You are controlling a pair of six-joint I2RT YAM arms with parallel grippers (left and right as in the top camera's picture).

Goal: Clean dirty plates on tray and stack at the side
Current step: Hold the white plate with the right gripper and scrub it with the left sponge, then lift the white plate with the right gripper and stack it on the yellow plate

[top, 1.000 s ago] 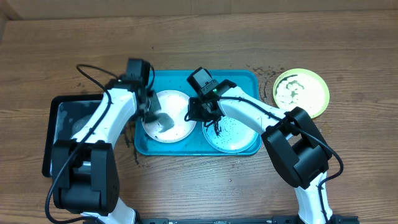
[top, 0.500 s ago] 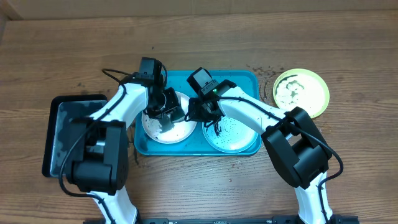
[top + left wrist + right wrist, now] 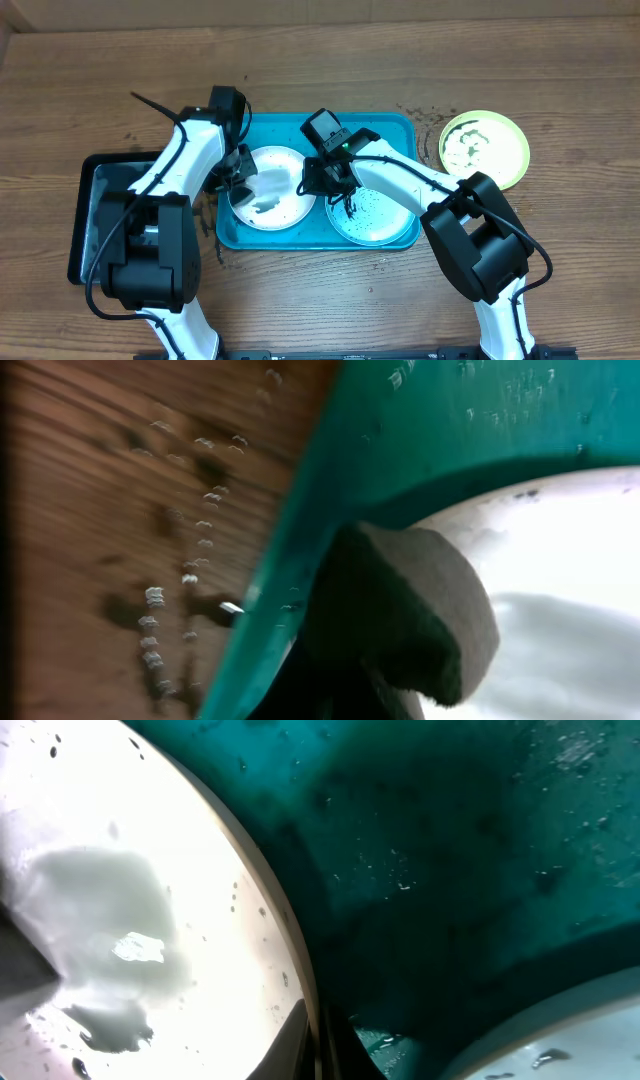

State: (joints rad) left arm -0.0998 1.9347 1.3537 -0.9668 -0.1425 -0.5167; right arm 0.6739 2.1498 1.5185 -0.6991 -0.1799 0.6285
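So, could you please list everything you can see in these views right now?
white plate: one, smeared, left side of the turquoise tray
light blue plate: one, dark-speckled, right side of that tray
yellow-green plate: one, soiled, on the table right of the tray
turquoise tray: one, table centre
black tray: one, wet inside, left of the turquoise tray
sponge: one, dark green and grey, at the white plate's left edge
wooden table: one, brown, dark specks around the tray
left fingers: shut on the sponge
right fingers: shut on the white plate's right rim

In the tray (image 3: 385,125) lie white plate (image 3: 275,192), blue plate (image 3: 380,218); yellow-green plate (image 3: 487,148) outside.
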